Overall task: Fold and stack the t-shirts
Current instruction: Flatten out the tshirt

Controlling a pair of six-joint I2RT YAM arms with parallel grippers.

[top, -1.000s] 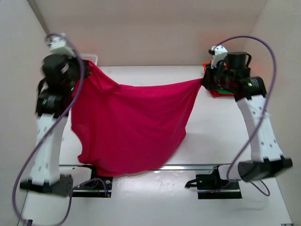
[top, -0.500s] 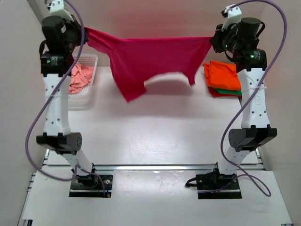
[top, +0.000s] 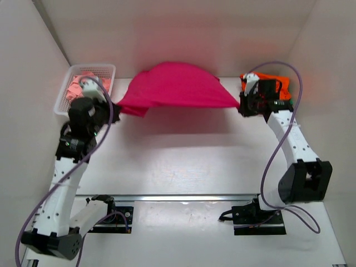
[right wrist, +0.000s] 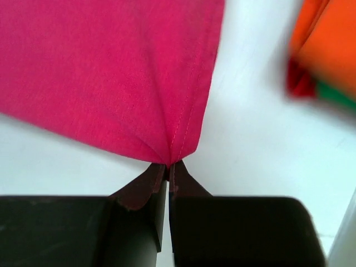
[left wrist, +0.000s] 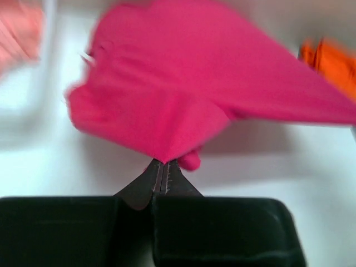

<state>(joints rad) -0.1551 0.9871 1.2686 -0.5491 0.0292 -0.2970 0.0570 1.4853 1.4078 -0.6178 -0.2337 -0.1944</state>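
Observation:
A magenta-pink t-shirt (top: 175, 86) billows in the air above the back of the table, stretched between both arms. My left gripper (top: 115, 105) is shut on its left corner; in the left wrist view the cloth (left wrist: 183, 105) fans out from the pinched fingertips (left wrist: 161, 162). My right gripper (top: 240, 104) is shut on the right corner, the hemmed edge (right wrist: 111, 78) rising from the tips (right wrist: 168, 164). Folded t-shirts, orange (top: 278, 84) on top, are stacked at the back right behind the right arm; green (right wrist: 336, 93) and red (right wrist: 297, 83) edges show beneath it.
A white mesh basket (top: 64, 92) at the back left holds a pale salmon-pink shirt (top: 75, 86). White walls close in the back and both sides. A metal rail (top: 183, 196) runs along the near edge by the arm bases.
Both arms have swung down and towards the front, from holding the shirt hanging high in front of the camera. The cloth now balloons upward between the lowered grippers.

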